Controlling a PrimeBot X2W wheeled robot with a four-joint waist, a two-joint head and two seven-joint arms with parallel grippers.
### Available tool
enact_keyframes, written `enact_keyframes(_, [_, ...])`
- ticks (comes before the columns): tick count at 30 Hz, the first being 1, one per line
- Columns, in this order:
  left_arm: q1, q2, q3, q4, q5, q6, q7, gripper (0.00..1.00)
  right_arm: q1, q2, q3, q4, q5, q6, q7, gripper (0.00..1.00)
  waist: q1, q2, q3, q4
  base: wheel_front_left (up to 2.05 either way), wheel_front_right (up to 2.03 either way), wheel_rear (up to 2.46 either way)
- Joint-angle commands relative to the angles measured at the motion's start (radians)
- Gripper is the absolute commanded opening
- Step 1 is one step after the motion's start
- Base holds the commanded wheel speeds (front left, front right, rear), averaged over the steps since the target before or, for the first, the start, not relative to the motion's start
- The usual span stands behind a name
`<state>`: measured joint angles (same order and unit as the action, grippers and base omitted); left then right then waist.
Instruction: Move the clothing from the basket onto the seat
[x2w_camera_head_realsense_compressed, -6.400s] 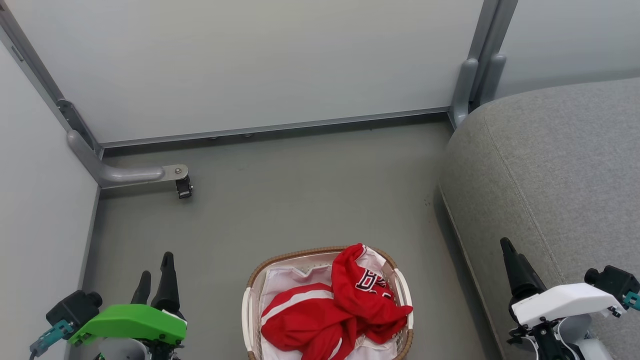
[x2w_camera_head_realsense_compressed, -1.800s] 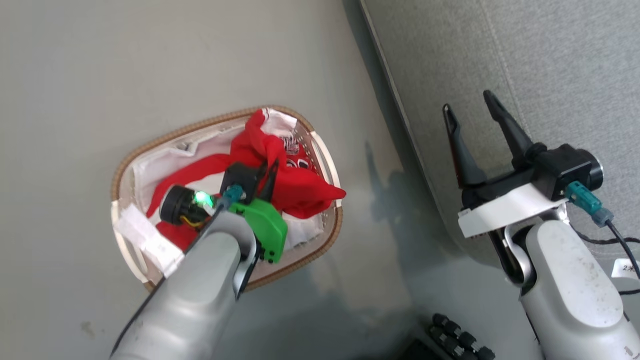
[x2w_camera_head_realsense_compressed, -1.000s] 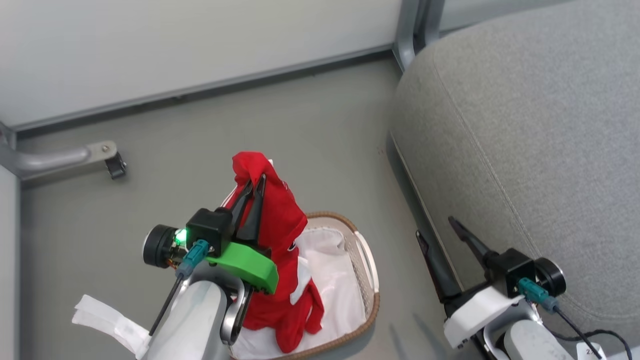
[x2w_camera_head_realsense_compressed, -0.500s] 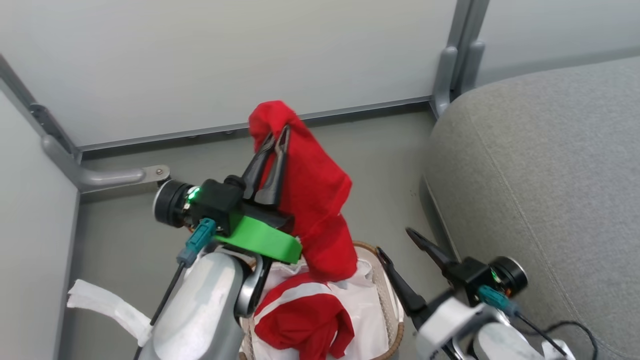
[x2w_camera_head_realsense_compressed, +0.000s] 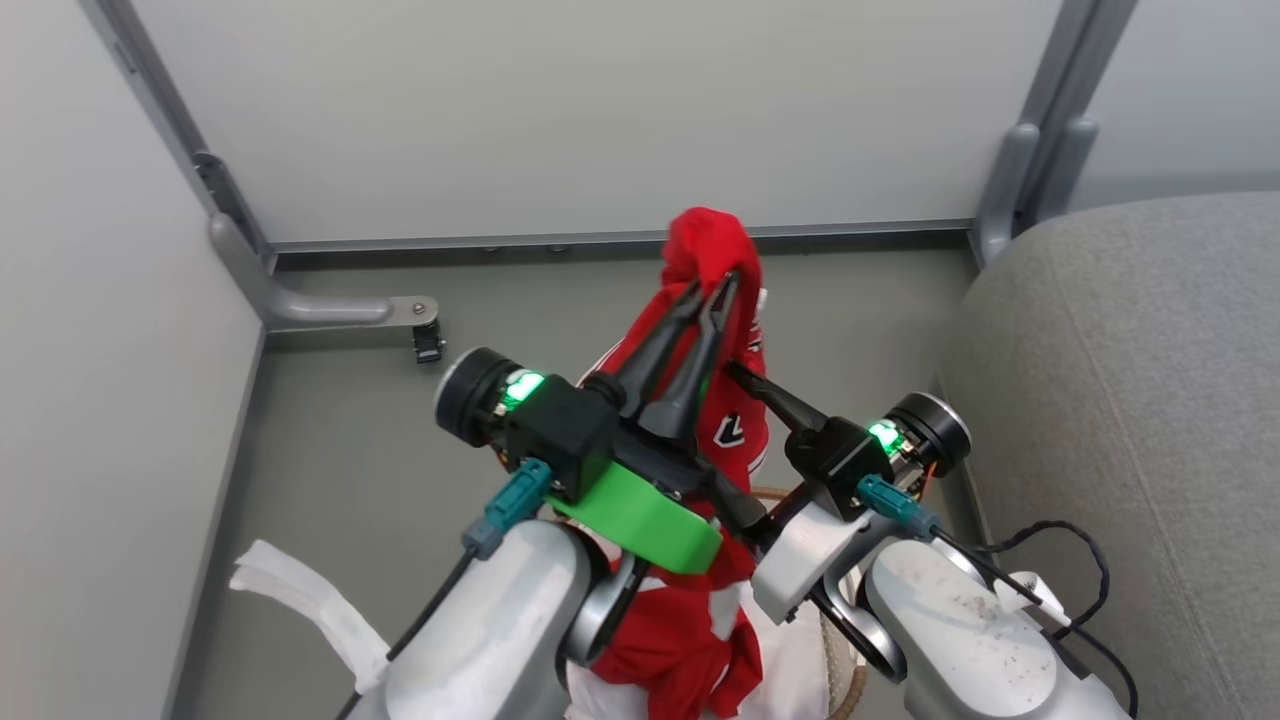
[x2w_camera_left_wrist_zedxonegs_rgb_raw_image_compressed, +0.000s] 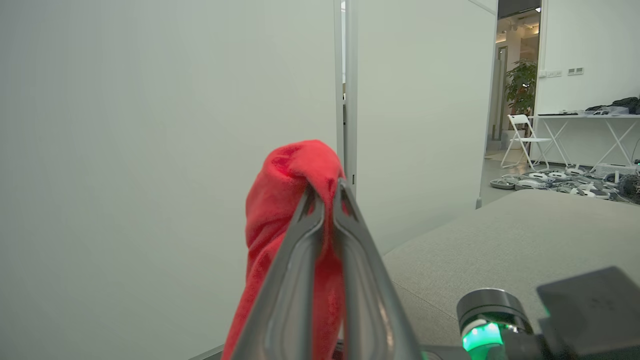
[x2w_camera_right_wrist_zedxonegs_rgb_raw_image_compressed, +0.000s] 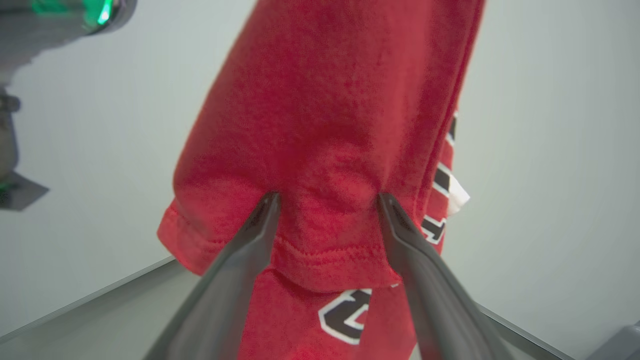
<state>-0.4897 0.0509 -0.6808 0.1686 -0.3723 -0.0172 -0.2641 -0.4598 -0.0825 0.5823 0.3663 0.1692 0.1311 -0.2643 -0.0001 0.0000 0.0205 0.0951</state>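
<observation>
A red garment (x2w_camera_head_realsense_compressed: 715, 255) with black-and-white lettering hangs above the floor, and my left gripper (x2w_camera_head_realsense_compressed: 708, 290) is shut on its top fold. The left wrist view shows that pinch closely, the left gripper (x2w_camera_left_wrist_zedxonegs_rgb_raw_image_compressed: 324, 187) with red cloth (x2w_camera_left_wrist_zedxonegs_rgb_raw_image_compressed: 280, 200) draped over its tips. My right gripper (x2w_camera_head_realsense_compressed: 722, 420) is open at the hanging cloth's right side. In the right wrist view its fingers (x2w_camera_right_wrist_zedxonegs_rgb_raw_image_compressed: 260, 220) stand apart against the garment (x2w_camera_right_wrist_zedxonegs_rgb_raw_image_compressed: 325, 125). Another red piece (x2w_camera_head_realsense_compressed: 680, 650) lies in the basket (x2w_camera_head_realsense_compressed: 838, 672), mostly hidden under my arms. The grey seat (x2w_camera_head_realsense_compressed: 1130, 400) is at the right.
Pale wall panels (x2w_camera_head_realsense_compressed: 600, 110) close off the back and left. A metal post foot with a small caster (x2w_camera_head_realsense_compressed: 427, 342) sits on the floor at the left. A white strip (x2w_camera_head_realsense_compressed: 300, 600) hangs by my left arm, and a black cable (x2w_camera_head_realsense_compressed: 1060, 540) loops near my right arm.
My left gripper has carried the red garment up and rightward. My right gripper has come in from the right and now has its fingers at the cloth. The head camera has shifted too.
</observation>
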Motion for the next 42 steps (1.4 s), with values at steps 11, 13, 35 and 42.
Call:
enact_keyframes(11, [-0.014, 0.001, -0.101, -0.034, -0.082, 0.036, 0.000, 0.00, -0.041, 0.028, -0.039, 0.114, 0.044, -0.001, 0.000, 0.00, 0.0001, 0.0000, -0.005, 0.074, 0.00, 0.00, 0.00])
enact_keyframes(13, [-0.015, 0.001, -0.100, -0.033, -0.084, 0.037, 0.000, 0.00, -0.035, 0.028, -0.039, 0.116, 0.059, -0.001, 0.000, 0.00, 0.0001, 0.0000, -0.004, 0.071, 0.00, 0.00, 0.00])
enact_keyframes(35, [0.102, 0.001, 0.049, 0.111, 0.131, -0.004, 0.000, 1.00, 0.136, -0.066, -0.213, -0.138, 0.115, -0.001, -0.001, 0.00, 0.0001, 0.0000, 0.078, -0.399, 0.00, 0.00, 0.00])
enact_keyframes(42, [0.131, 0.002, 0.045, 0.113, 0.117, -0.015, 0.000, 1.00, 0.169, -0.082, -0.248, -0.184, 0.130, -0.001, -0.001, 0.00, 0.0001, 0.0000, 0.106, -0.570, 0.00, 0.00, 0.00])
